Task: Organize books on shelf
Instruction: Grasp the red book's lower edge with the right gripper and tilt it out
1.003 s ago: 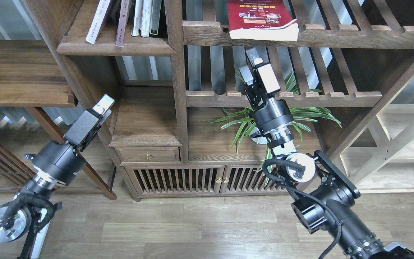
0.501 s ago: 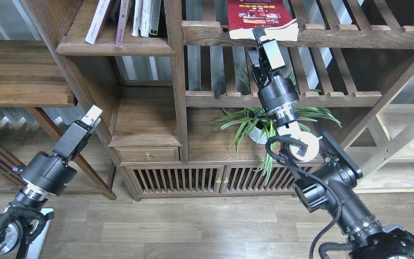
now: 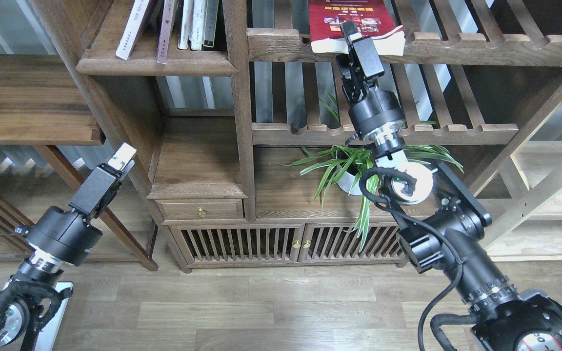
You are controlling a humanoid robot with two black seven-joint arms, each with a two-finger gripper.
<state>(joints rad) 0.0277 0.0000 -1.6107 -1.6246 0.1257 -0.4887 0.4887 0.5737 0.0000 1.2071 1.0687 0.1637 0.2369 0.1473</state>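
Note:
The bright red book [image 3: 349, 17] lies flat on the upper slatted rack [image 3: 456, 48], with its pale page edge hanging over the front rail. My right gripper [image 3: 344, 45] is raised to that front edge. Its jaws are apart, one finger over the cover and one below the rail. The dark-brown shelf [image 3: 156, 62] with a moulded front edge is at the upper left. A pale book [image 3: 134, 27] and a maroon-spined book [image 3: 166, 31] lean on it. My left gripper [image 3: 122, 157] hangs low at the left, empty, seen edge-on.
Thin white and dark-spined volumes [image 3: 198, 24] stand on the same shelf. A potted spider plant [image 3: 354, 168] sits behind my right arm on the cabinet top. A lower slatted rack [image 3: 456, 132] crosses behind my right wrist. A side table [image 3: 27, 102] is at the left.
My right gripper has risen slightly from just below the upper rack to the red book's front edge. My left arm has hardly moved.

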